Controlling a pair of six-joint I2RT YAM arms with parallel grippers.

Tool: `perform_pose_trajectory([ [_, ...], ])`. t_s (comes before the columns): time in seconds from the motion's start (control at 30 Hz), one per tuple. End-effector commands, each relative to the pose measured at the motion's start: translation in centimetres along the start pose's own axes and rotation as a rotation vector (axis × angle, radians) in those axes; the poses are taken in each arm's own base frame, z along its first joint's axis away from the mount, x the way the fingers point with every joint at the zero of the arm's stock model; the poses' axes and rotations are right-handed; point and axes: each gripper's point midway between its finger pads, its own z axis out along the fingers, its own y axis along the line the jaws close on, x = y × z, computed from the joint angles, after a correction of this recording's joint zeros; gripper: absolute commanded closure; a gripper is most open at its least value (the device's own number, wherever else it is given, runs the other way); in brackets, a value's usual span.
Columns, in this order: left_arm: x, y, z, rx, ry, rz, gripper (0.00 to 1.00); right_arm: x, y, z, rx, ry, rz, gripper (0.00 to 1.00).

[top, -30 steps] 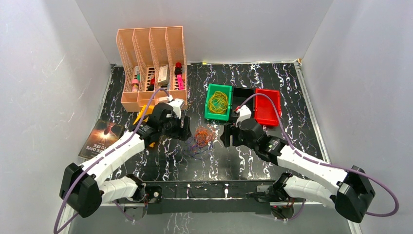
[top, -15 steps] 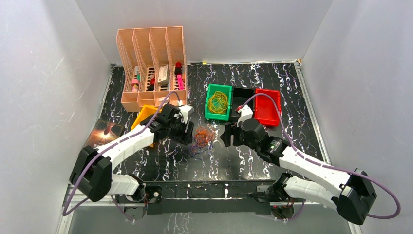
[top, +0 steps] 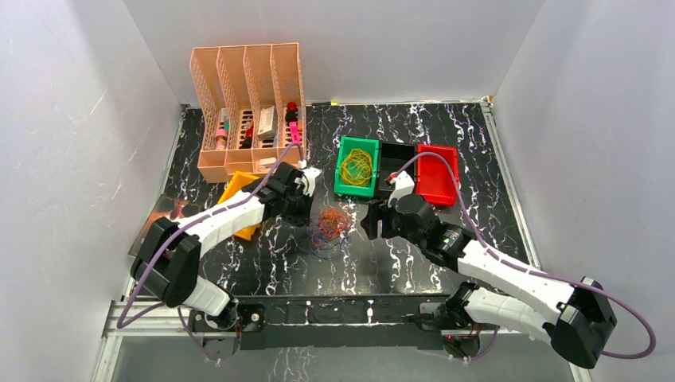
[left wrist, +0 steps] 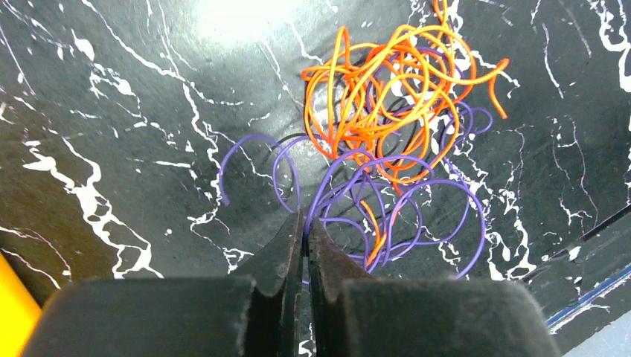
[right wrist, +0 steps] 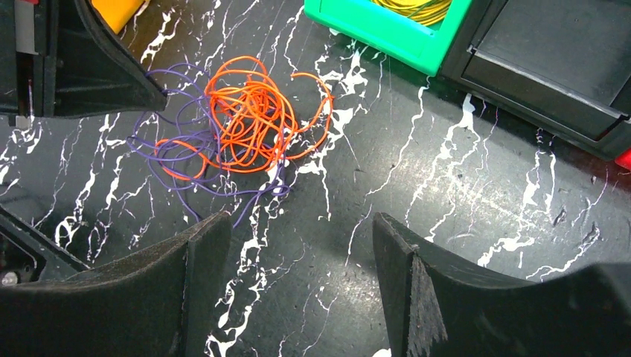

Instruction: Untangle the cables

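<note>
yellow cables [top: 356, 167] are seen sorted into the green bin [top: 340, 165]; orange and purple cables [left wrist: 379, 141] lie knotted on the table [top: 446, 127], not yet separated; the left gripper [left wrist: 304, 227] is closed at a purple loop, though a pinch cannot be confirmed; the right gripper [right wrist: 298, 245] is held open nearby

Left gripper [left wrist: 303, 220] nearer, newly closed on the cables [left wrist: 376, 104]

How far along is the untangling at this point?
Done: yellow cables sit in the green bin. In hand: left hand is shut, seemingly pinching a purple strand; right hand hangs open. Left: orange cables and the other purple strands lie knotted together.
</note>
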Motion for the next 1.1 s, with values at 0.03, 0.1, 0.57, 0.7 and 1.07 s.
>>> perform_pose_trajectory([
  [0.03, -2.3, -0.4, -2.0, 0.005, -0.054, 0.029, 1.0, -1.9, 0.9, -0.4, -0.051, -0.091, 0.006, 0.22],
  [0.1, -2.9, -0.6, -2.8, 0.006, -0.075, 0.038, 1.0, -2.8, 1.9, -0.5, -0.104, -0.144, 0.011, 0.21],
  [0.57, -8.2, -3.5, -11.9, 0.067, -0.331, 0.087, 1.0, -10.6, 9.5, -0.5, -0.455, -0.496, -0.221, 0.18],
  [0.7, -8.8, -4.3, -13.6, 0.095, -0.363, 0.112, 1.0, -12.0, 10.9, -0.4, -0.503, -0.537, -0.263, 0.18],
  [1.07, -9.1, -5.9, -16.0, 0.167, -0.415, 0.16, 1.0, -13.9, 12.9, -0.1, -0.578, -0.606, -0.256, 0.18],
])
